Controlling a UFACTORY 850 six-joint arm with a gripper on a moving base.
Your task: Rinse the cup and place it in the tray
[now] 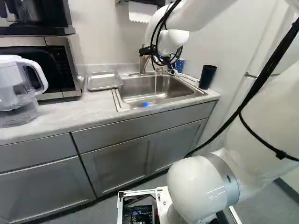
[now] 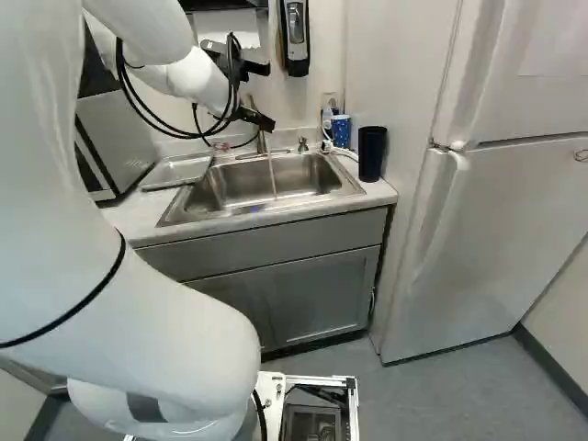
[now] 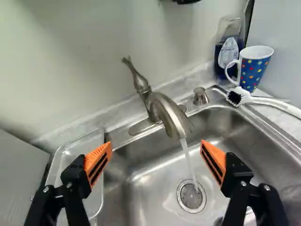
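Note:
The gripper (image 2: 260,119) hangs over the back of the sink (image 2: 248,188) in the right base view. Seen from the wrist, the gripper (image 3: 156,149) has its orange-padded fingers wide apart, nothing held. Water runs from the faucet (image 3: 169,113) into the sink, falling on the drain (image 3: 191,196). A blue mug with coloured dots (image 3: 254,68) stands upright on the counter by the sink's far corner, its handle towards the faucet side. The metal tray (image 1: 103,81) lies on the counter on the other side of the sink, beside one finger in the wrist view.
A dish brush (image 3: 244,97) lies near the mug, with a soap bottle (image 3: 227,54) behind it. A dark tumbler (image 2: 371,153) stands right of the sink, near the refrigerator (image 2: 496,211). A microwave (image 1: 51,65) and a water pitcher (image 1: 18,88) stand left of the tray.

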